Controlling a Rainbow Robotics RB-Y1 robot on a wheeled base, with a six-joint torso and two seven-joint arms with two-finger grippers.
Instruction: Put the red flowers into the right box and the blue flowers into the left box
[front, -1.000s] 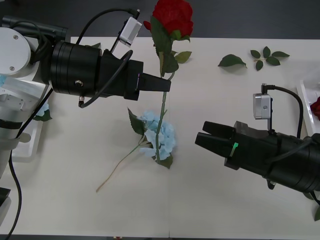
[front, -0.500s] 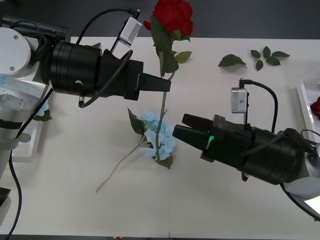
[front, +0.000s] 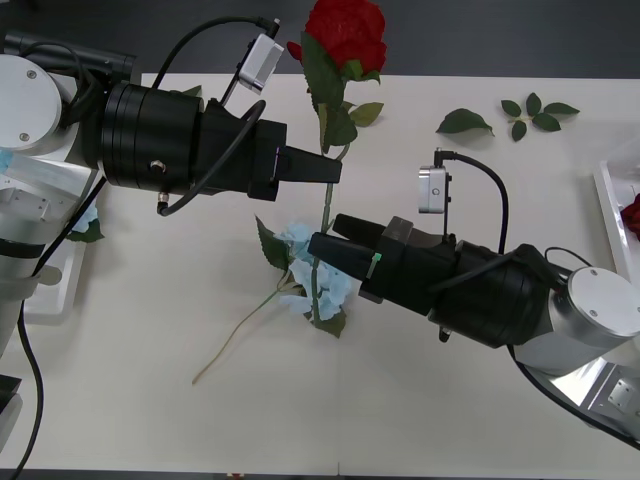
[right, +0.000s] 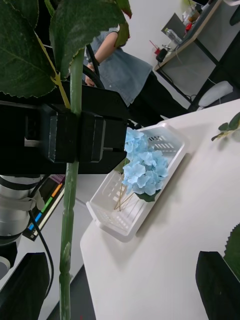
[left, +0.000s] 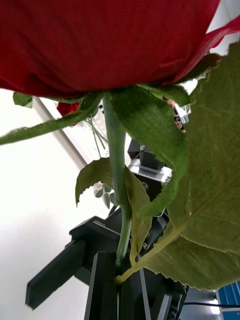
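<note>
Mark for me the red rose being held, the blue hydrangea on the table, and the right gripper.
red rose (front: 346, 32), front view, on the bloom.
blue hydrangea (front: 336, 272), front view, on the petal cluster lying on the table.
right gripper (front: 322, 246), front view, at its fingertips, beside the rose stem.

A small printed label is found on the right gripper's body, in the left wrist view; the arms, boxes, table and background furniture otherwise carry nothing readable.

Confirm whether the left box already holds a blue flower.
Yes. In the right wrist view, a blue flower lies inside the left box, its stems across the tray floor.
</note>
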